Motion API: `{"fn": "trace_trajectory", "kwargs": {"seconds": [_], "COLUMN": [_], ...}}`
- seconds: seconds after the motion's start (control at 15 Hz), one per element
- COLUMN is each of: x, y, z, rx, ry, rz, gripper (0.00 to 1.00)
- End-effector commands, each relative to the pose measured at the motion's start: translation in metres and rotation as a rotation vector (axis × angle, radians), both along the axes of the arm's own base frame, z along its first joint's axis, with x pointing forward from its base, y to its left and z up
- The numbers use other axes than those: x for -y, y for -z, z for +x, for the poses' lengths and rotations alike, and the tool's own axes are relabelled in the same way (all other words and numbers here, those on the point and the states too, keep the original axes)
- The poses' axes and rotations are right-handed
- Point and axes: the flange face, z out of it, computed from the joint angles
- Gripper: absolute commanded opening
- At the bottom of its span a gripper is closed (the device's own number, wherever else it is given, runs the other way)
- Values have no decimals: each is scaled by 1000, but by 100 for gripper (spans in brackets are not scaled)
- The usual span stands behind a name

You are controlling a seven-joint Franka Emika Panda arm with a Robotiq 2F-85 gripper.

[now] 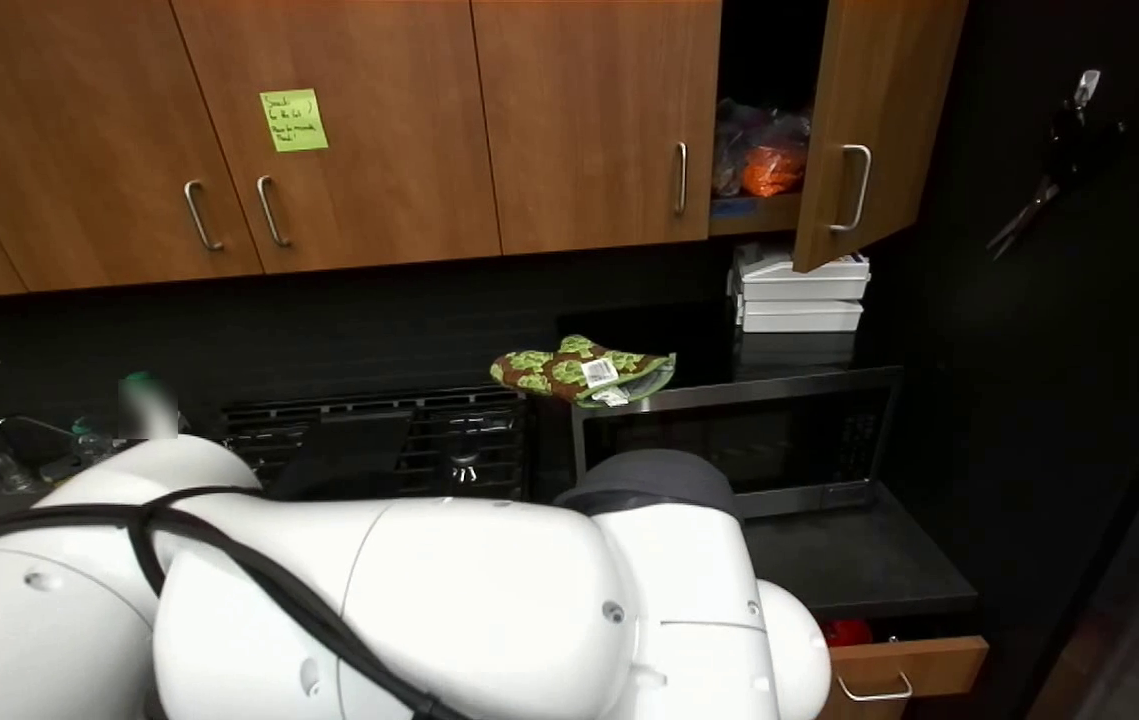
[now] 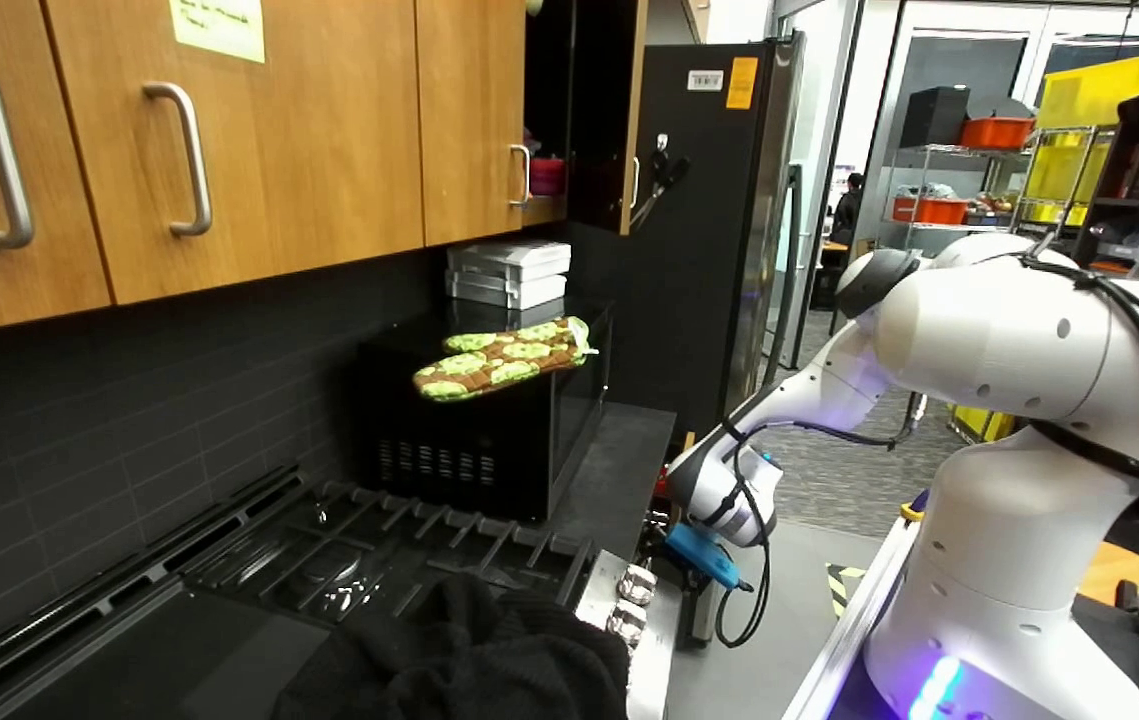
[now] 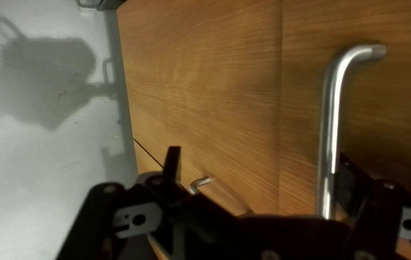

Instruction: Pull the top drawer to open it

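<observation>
The wooden top drawer (image 1: 939,664) stands pulled out below the counter in an exterior view, with a red item showing inside. Its silver bar handle (image 1: 875,692) is on the front. In the wrist view the drawer handle (image 3: 329,133) runs between the fingers of my gripper (image 3: 259,162). The fingers are wide apart. The handle lies close beside the right-hand finger, which reaches behind it; I cannot tell if they touch. The left-hand finger is well away from it. In an exterior view the gripper (image 2: 671,545) is small, dark and partly hidden at the drawer.
A lower cabinet front with another handle (image 3: 200,183) lies beside the drawer. The counter (image 1: 859,550) and microwave (image 1: 729,440) are above, with an oven mitt (image 1: 579,370) on top. Stove knobs (image 2: 637,584) are near the gripper. An upper cabinet door (image 1: 879,130) stands open.
</observation>
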Motion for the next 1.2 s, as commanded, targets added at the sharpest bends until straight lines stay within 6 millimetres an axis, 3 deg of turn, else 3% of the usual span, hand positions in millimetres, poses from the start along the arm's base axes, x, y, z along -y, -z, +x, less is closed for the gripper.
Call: {"fn": "trace_trajectory", "kwargs": {"seconds": [0.0,0.07,0.13,0.2,0.33,1.0,1.07,1.13], "x": [-26,-32,-31,-34,-32,-13,-7,-1], "y": [6,10,11,36,36,16,17,18], "z": [38,41,41,40,40,41,40,38], "rx": [-43,-57,-67,-68,-74,-144,-166,-180], "ry": [-24,-38,-56,-63,-63,1,18,32], "rz": [-16,-21,-45,-51,-59,-96,-95,-94], "gripper": [100,94,74,73,71,71,99,100]}}
